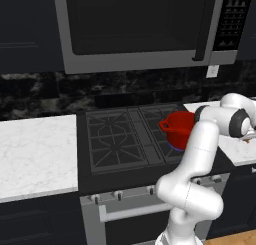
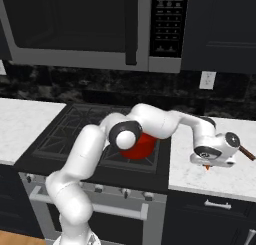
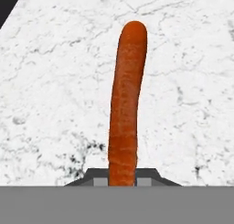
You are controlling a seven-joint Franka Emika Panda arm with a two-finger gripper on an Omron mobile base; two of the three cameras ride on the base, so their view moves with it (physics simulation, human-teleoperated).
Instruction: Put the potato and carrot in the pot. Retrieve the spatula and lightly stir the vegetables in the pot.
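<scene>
Clenched on the carrot (image 3: 124,113), the pincer (image 3: 122,176) has its two dark tips pressed against the vegetable's lower end in the hand view; the carrot runs straight up the picture from between them, over the white marble counter (image 3: 45,104), and lifted or still lying cannot be told here.

From the left base view, the arm reaches across the stove (image 1: 117,139) to the right, where its wrist hangs over the counter beside the cooktop; the pot (image 1: 178,128) sits on the right-hand burner, partly behind the forearm, and its inside cannot be read.

From the right base view, the pincer (image 2: 207,165) points down at the counter right of the stove, a small orange tip of carrot peeking below the hand. The pot, half hidden by the elbow, stands well to the left of it. A slim dark handle, probably the spatula (image 2: 246,152), shows just beyond the hand.

Judging by this, the carrot pick-up is in hand. Next comes a lift clear of the counter, a swing left over the pot's rim, and a release inside.
</scene>
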